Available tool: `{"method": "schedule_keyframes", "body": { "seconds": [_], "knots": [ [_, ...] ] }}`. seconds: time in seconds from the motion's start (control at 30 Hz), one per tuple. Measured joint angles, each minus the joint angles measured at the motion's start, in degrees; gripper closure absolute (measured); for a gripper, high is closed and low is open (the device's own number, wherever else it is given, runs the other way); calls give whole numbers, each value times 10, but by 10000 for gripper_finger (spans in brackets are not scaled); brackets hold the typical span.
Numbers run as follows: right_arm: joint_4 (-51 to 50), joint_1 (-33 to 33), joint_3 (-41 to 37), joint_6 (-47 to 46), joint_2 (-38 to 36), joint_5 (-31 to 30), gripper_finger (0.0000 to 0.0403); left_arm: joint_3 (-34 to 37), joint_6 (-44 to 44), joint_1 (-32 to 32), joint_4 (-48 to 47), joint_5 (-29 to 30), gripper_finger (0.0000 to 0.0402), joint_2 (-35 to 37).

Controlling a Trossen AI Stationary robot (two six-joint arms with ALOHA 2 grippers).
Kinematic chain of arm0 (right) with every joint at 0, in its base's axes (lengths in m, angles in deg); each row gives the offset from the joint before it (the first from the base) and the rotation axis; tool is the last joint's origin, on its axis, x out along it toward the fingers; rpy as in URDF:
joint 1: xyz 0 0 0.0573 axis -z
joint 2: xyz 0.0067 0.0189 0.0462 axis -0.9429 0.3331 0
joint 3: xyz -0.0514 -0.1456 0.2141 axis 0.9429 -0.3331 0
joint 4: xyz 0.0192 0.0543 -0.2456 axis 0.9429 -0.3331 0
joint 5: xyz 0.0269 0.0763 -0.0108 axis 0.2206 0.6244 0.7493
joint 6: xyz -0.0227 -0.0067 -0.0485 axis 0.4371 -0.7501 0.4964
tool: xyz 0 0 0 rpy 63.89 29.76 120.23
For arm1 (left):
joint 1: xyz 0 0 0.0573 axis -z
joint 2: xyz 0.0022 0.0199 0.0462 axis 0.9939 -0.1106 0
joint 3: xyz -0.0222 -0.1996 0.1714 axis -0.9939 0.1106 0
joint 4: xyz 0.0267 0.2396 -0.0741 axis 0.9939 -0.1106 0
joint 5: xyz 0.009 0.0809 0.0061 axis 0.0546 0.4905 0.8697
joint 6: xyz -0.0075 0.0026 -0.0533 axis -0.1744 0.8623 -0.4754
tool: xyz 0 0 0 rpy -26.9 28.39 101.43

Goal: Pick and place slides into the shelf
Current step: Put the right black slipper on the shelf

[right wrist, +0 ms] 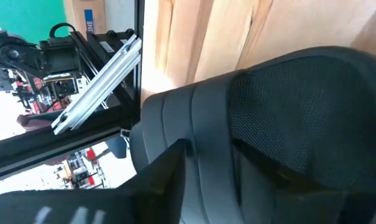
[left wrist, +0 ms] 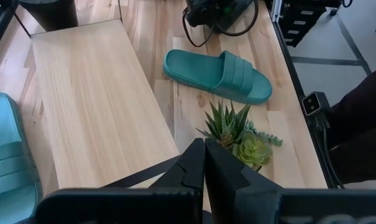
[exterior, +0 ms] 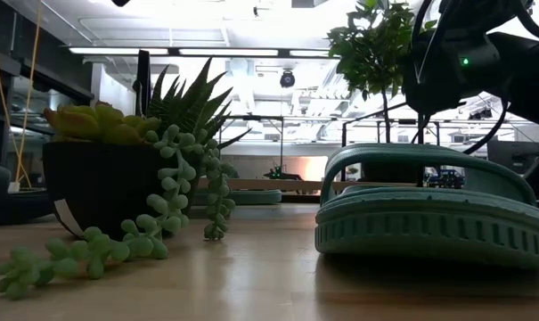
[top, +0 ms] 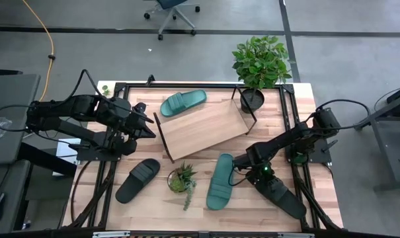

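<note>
1. Even, bright overhead light fills the high view; shadows under the shelf (top: 203, 129) are soft.
2. Low view is backlit: ceiling strips glare upper centre, the succulent pot (exterior: 100, 183) reads dark.
3. Right wrist view is blurred close-up.

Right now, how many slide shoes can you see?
4: one teal slide at the shelf's far edge, another teal beside the succulent, one black slide front left, another black front right. None seems hidden.
</note>
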Motion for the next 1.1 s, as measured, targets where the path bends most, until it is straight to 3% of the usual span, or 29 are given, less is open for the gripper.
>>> {"method": "schedule_keyframes", "body": {
  "seconds": [0.4,0.8,1.1],
  "knots": [
    [0,0,0,-10,0,33,397,0,0,0,-2,0,401,0],
    [-6,10,2,-53,0,31,401,0,0,0,-2,0,401,0],
    [-52,43,68,-55,-27,6,402,0,0,0,-7,0,401,0]
  ]
}}
